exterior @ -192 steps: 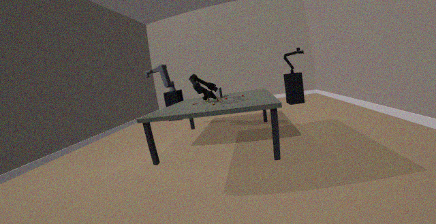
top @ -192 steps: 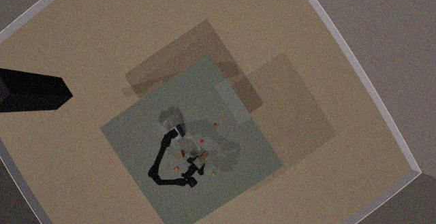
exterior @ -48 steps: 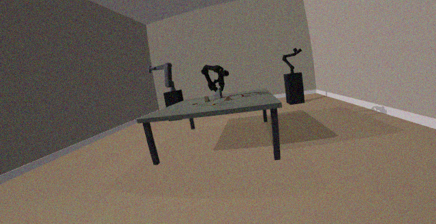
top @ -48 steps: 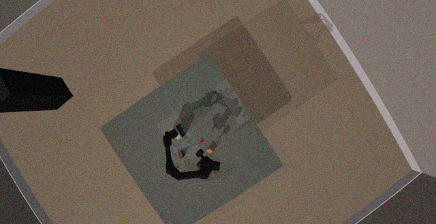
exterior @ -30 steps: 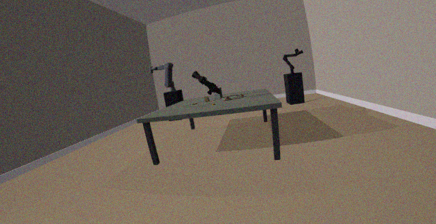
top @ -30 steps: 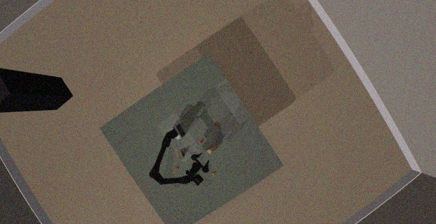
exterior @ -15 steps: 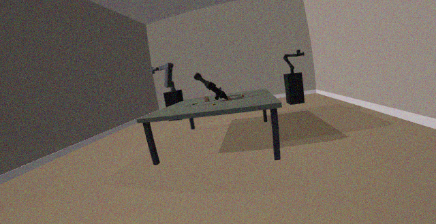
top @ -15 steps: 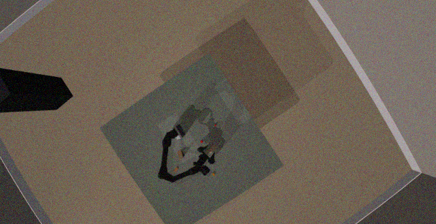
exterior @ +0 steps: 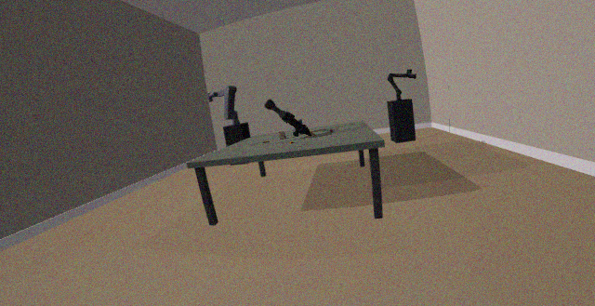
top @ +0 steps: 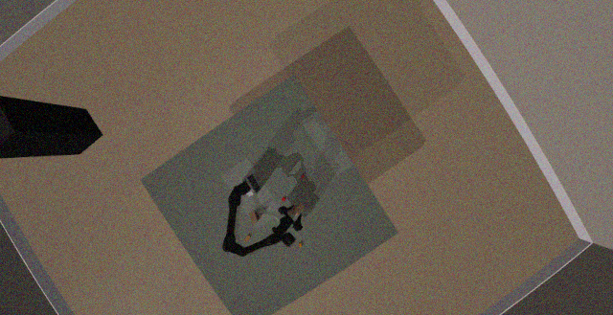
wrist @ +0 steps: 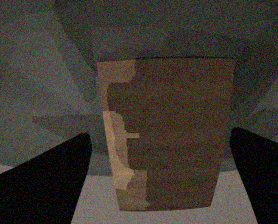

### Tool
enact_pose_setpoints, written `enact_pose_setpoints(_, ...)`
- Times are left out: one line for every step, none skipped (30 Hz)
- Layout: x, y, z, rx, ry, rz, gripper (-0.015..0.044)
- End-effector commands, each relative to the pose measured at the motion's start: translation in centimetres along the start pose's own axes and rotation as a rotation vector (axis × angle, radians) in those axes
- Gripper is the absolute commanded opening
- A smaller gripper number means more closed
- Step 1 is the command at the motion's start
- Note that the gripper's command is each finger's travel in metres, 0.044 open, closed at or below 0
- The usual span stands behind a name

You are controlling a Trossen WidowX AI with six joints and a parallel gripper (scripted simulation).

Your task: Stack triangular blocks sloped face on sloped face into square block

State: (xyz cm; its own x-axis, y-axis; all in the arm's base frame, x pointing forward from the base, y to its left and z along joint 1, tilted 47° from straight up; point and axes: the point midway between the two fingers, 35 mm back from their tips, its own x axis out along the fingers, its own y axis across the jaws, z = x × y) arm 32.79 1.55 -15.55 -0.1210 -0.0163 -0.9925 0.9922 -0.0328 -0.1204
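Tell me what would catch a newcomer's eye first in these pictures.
In the wrist view, a brown wooden block fills the middle, framed between the two dark fingers of the gripper, which stand apart from it on either side. In the exterior view, the black arm slants down onto a green table in a bare room.
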Motion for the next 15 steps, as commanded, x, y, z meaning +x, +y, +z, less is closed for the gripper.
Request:
enact_pose_setpoints(0.01, 0.0, 0.0, 0.0, 0.0, 0.0, 0.0282)
enact_pose_setpoints(0.01, 0.0, 0.0, 0.0, 0.0, 0.0, 0.0256)
enact_pose_setpoints(0.01, 0.0, 0.0, 0.0, 0.0, 0.0, 0.023)
enact_pose_setpoints(0.01, 0.0, 0.0, 0.0, 0.0, 0.0, 0.0204)
enact_pose_setpoints(0.01, 0.0, 0.0, 0.0, 0.0, 0.0, 0.0177)
enact_pose_setpoints(0.01, 0.0, 0.0, 0.0, 0.0, 0.0, 0.0171)
enact_pose_setpoints(0.01, 0.0, 0.0, 0.0, 0.0, 0.0, 0.0164)
enact_pose_setpoints(0.01, 0.0, 0.0, 0.0, 0.0, 0.0, 0.0157)
enact_pose_setpoints(0.01, 0.0, 0.0, 0.0, 0.0, 0.0, 0.0151)
enact_pose_setpoints(0.01, 0.0, 0.0, 0.0, 0.0, 0.0, 0.0144)
enact_pose_setpoints(0.01, 0.0, 0.0, 0.0, 0.0, 0.0, 0.0137)
enact_pose_setpoints(0.01, 0.0, 0.0, 0.0, 0.0, 0.0, 0.0111)
enact_pose_setpoints(0.01, 0.0, 0.0, 0.0, 0.0, 0.0, 0.0085)
enact_pose_setpoints(0.01, 0.0, 0.0, 0.0, 0.0, 0.0, 0.0059)
enact_pose_setpoints(-0.04, 0.01, -0.05, 0.0, 0.0, 0.0, 0.0032)
